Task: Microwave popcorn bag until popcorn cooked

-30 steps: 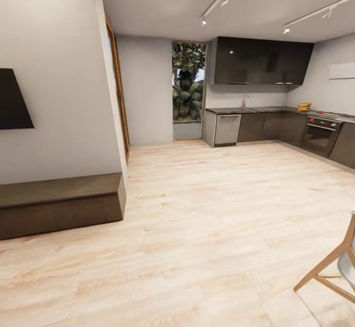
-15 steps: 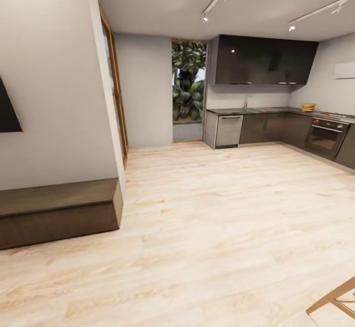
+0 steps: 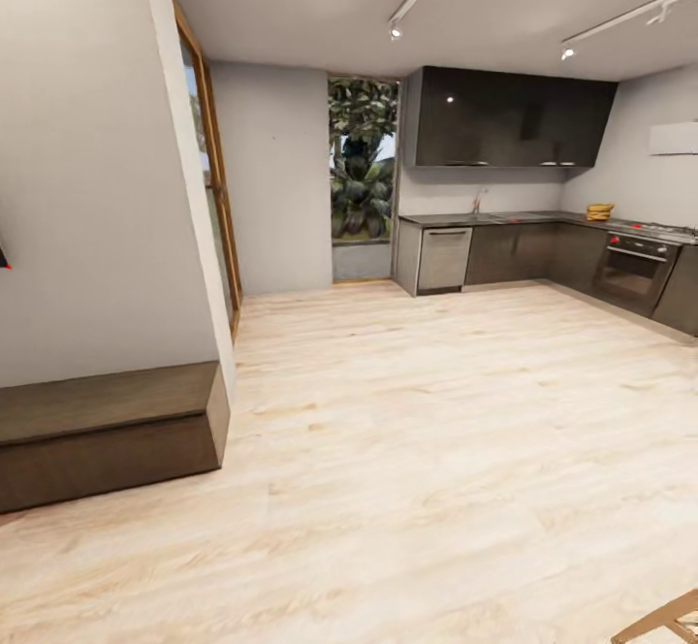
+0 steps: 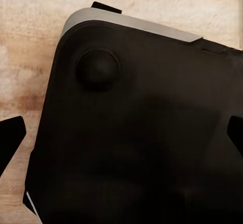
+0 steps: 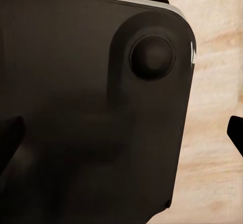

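Far across the pale wood floor (image 3: 417, 450), along the back wall: the tabletop (image 3: 514, 218) of grey steel over dark brown cabinets (image 3: 528, 251), running right past a built-in oven (image 3: 630, 271) with red knobs. On that tabletop near the corner, something yellow (image 3: 599, 209), too small to identify. Above, dark glossy wall cabinets (image 3: 509, 118); left of them a tall window (image 3: 363, 161) with foliage. Nearer on the left, a low dark bench (image 3: 107, 431) against a white wall.

Left claw (image 4: 121, 138): dark fingertips (image 4: 11, 138) at opposite edges of the wrist view, wide apart, clamped on nothing, above the robot's black base (image 4: 142, 133). Right claw (image 5: 121, 138): fingertips (image 5: 237, 130) likewise spread, nothing between, over the same base. Tabletop well apart from both claws.
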Tool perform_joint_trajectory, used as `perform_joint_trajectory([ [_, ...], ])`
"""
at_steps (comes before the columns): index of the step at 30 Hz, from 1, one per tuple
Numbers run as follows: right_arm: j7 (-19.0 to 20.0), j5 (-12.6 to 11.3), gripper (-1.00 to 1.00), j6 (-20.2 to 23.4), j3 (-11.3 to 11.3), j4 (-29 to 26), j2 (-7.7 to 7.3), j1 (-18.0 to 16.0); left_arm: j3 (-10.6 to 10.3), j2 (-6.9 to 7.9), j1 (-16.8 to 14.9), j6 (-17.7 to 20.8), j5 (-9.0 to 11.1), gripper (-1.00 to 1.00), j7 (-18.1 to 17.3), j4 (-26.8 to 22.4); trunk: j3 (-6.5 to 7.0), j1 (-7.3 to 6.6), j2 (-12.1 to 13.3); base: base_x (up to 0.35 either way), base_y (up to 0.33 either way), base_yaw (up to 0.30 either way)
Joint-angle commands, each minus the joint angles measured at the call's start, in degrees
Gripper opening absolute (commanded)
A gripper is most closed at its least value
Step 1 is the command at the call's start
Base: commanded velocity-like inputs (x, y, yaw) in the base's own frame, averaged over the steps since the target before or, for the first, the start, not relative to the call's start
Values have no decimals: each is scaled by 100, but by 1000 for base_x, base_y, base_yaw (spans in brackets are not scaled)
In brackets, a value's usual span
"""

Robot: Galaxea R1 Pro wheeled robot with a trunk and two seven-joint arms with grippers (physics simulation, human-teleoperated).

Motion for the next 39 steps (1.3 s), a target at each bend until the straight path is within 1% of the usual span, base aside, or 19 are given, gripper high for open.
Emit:
perform_joint_trajectory([
  [1,-3,21,100,-13,21,0,0,-1,2,-1,-1,-17,27,100,2,-2,-3,0,-2,14,0,-223],
  [17,-3,21,100,-12,21,0,1,-1,-9,-1,-1,-18,31,100,2,-31,32,0,-2,1,0,-234],
  [22,1,40,100,43,28,0,-10,-1,-64,6,-1,-9,2,100,-5,-23,34,0,-2,40,0,-56],
  [27,22,75,100,49,38,0,-25,-1,-59,16,-1,10,-7,100,-7,-14,34,0,-2,277,0,-3],
  [31,1,75,100,58,72,0,3,-1,-68,8,-1,9,-7,100,1,-7,34,0,-2,321,0,0],
  [39,-6,75,100,31,70,0,1,-1,-68,8,-1,9,-7,100,2,-5,34,0,-2,321,0,0],
])
